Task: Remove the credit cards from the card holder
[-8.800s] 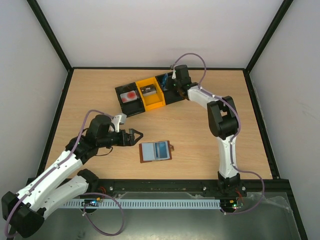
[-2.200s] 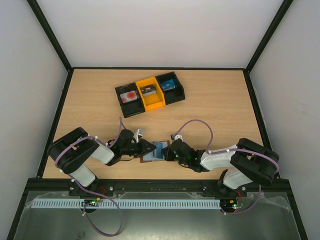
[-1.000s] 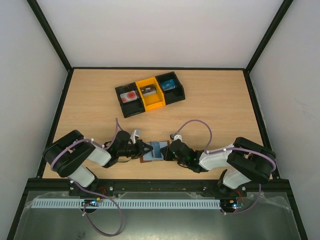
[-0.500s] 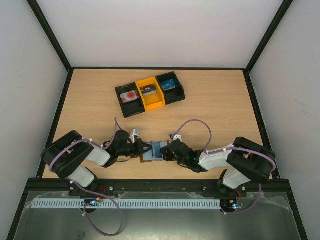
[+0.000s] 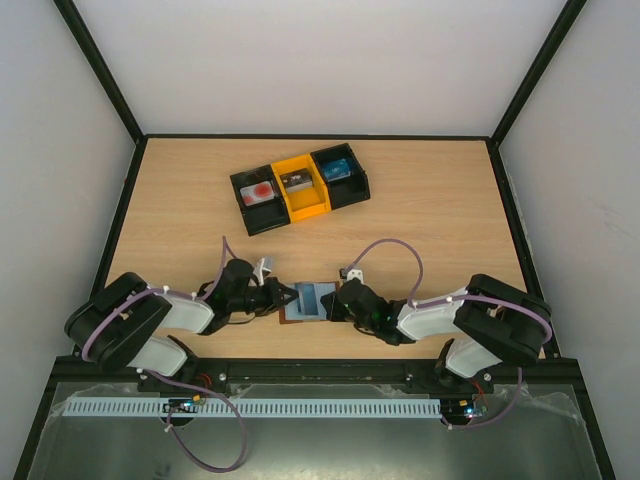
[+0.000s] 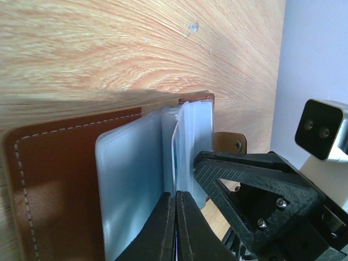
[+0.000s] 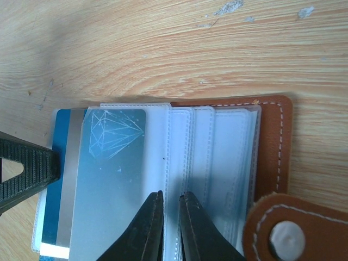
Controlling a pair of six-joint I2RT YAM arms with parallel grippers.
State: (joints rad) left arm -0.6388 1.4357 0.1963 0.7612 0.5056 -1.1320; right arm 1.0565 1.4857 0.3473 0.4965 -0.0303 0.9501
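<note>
The brown card holder [image 5: 312, 298] lies open near the table's front edge, its leather cover [image 6: 54, 174] flat and its clear sleeves fanned out. A blue credit card [image 7: 57, 163] with a grey stripe sticks out of one sleeve on the left side. My left gripper [image 5: 288, 297] comes in low from the left, its jaws [image 6: 175, 194] shut on that card's thin edge [image 6: 174, 147]. From the right, my right gripper [image 5: 333, 303] is slightly open over the sleeves' stitched edges [image 7: 171, 194]. The snap tab [image 7: 283, 234] lies beside it.
A black-and-yellow three-part tray [image 5: 236, 185] stands at the back middle. It holds a whitish card with a red mark [image 5: 260, 191], a dark item in the yellow part and a blue card [image 5: 340, 169]. Both arms lie low along the front edge.
The left gripper's jaws have closed fully on the card edge and the left arm has come down to the card holder. The right arm has moved from the tray down to the card holder.
</note>
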